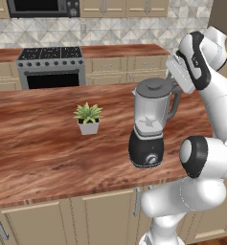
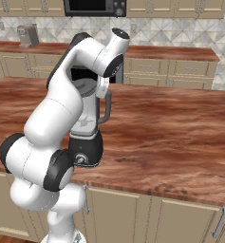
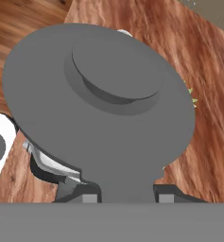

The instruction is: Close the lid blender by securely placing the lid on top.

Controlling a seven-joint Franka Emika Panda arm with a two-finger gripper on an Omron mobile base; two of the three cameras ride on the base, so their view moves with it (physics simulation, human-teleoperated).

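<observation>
The blender (image 1: pixel 147 125) stands near the front edge of the wooden island, a clear greyish jar on a black base with a silver dial. The dark grey round lid (image 1: pixel 154 86) lies across the jar's mouth; I cannot tell whether it is pressed fully down. My gripper (image 1: pixel 173 86) comes in from the right at lid height. In the hand view the lid (image 3: pixel 104 108) looms close, its raised knob up, and its side tab sits between my fingertips (image 3: pixel 87 197), with the gripper (image 3: pixel 126 197) shut on it. In the right base view my arm covers part of the blender (image 2: pixel 88 142).
A small white potted plant (image 1: pixel 88 117) stands on the island (image 1: pixel 38 148) left of the blender. Behind are a stove (image 1: pixel 51 67) and a back counter with a coffee machine (image 2: pixel 27 35). The island's right half (image 2: pixel 171 128) is bare wood.
</observation>
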